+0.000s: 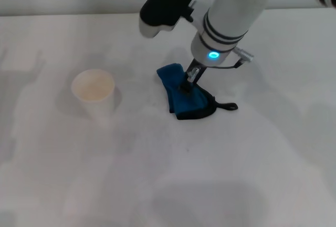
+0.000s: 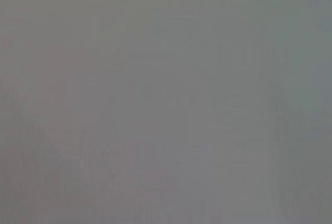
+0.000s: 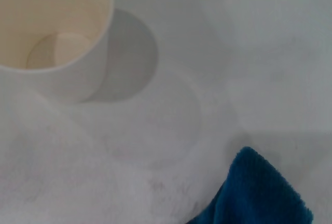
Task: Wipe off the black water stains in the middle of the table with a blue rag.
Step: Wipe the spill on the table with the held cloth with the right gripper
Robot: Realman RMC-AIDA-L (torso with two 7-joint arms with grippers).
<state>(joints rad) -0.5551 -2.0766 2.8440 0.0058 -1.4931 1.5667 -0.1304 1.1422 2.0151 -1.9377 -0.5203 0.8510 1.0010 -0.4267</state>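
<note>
The blue rag [image 1: 184,94] lies crumpled on the white table [image 1: 210,174] near its middle, its black loop [image 1: 229,106] trailing to the right. My right gripper [image 1: 188,81] reaches down from the back and presses into the rag; its fingers look closed on the cloth. A corner of the rag shows in the right wrist view [image 3: 259,193]. No dark puddle shows on the table; only faint grey smears are left around the rag. My left gripper is out of view; the left wrist view shows only plain grey.
A white paper cup [image 1: 94,93] stands upright and empty on the table left of the rag; it also shows in the right wrist view [image 3: 52,32]. The table's far edge [image 1: 79,14] meets a pale wall.
</note>
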